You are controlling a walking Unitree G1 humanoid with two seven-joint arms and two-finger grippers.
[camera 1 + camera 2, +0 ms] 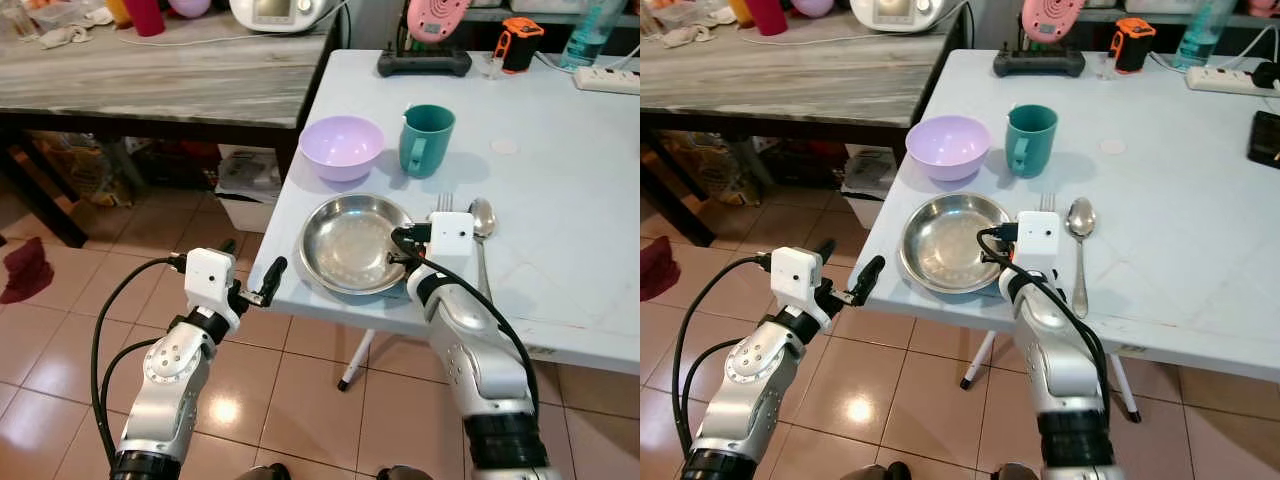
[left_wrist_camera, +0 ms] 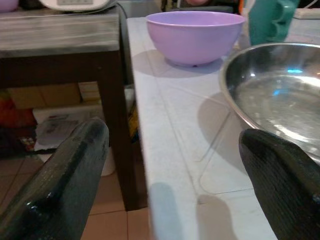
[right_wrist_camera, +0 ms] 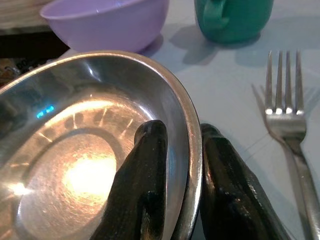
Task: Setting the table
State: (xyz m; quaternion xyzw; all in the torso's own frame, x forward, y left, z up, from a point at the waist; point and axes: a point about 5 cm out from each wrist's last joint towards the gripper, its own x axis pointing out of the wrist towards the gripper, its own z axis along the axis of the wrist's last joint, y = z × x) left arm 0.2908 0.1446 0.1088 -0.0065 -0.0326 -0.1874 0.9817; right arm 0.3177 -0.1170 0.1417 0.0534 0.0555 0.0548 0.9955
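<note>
A steel plate point(image 1: 350, 243) lies near the front left edge of the white table point(image 1: 560, 190). My right gripper point(image 1: 405, 245) is shut on the plate's right rim point(image 3: 192, 150), one finger point(image 3: 145, 185) inside and one outside. Behind the plate stand a purple bowl point(image 1: 342, 146) and a green mug point(image 1: 427, 139). A fork point(image 3: 285, 107) and a spoon point(image 1: 482, 222) lie to the right of the plate. My left gripper point(image 1: 262, 282) hangs open just off the table's left edge, with nothing between its fingers point(image 2: 65, 180).
A wooden-topped counter point(image 1: 150, 70) stands to the left of the table, with boxes beneath it. At the table's back are a power strip point(image 1: 607, 79), a bottle point(image 1: 590, 35), an orange device point(image 1: 520, 42) and a pink item on a black stand point(image 1: 425, 60). Tiled floor point(image 1: 300, 390) lies below.
</note>
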